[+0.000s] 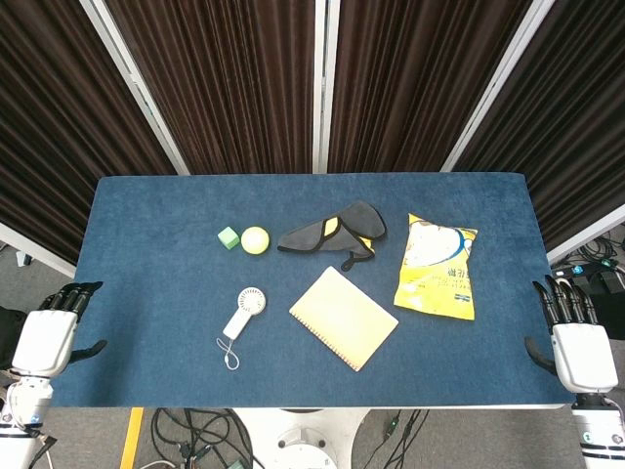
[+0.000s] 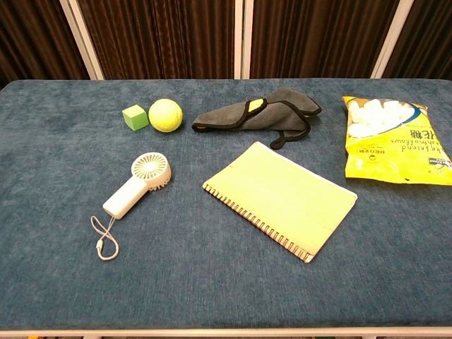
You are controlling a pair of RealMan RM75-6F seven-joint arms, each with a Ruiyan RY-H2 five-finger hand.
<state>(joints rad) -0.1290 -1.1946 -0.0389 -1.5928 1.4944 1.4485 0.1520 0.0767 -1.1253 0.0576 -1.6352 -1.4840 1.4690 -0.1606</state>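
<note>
My left hand [image 1: 51,332] hangs beside the table's left edge, empty, its dark fingers apart. Off the right edge my right hand [image 1: 574,337] does the same, holding nothing. Neither hand shows in the chest view. On the blue table [image 1: 146,225] lie a green cube [image 1: 229,237], a yellow ball [image 1: 255,240], a white handheld fan [image 1: 243,312] with a wrist cord, a yellow spiral notebook [image 1: 344,318], a grey cloth with yellow lining [image 1: 332,231] and a yellow snack bag [image 1: 438,267]. The fan is the thing nearest my left hand; the bag is nearest my right.
Dark curtains with pale frame bars stand behind the table. Cables lie on the floor below the front edge and at the right. In the chest view the cube [image 2: 135,116], ball [image 2: 165,115] and cloth [image 2: 258,113] line the back, the notebook [image 2: 282,198] lies mid-table.
</note>
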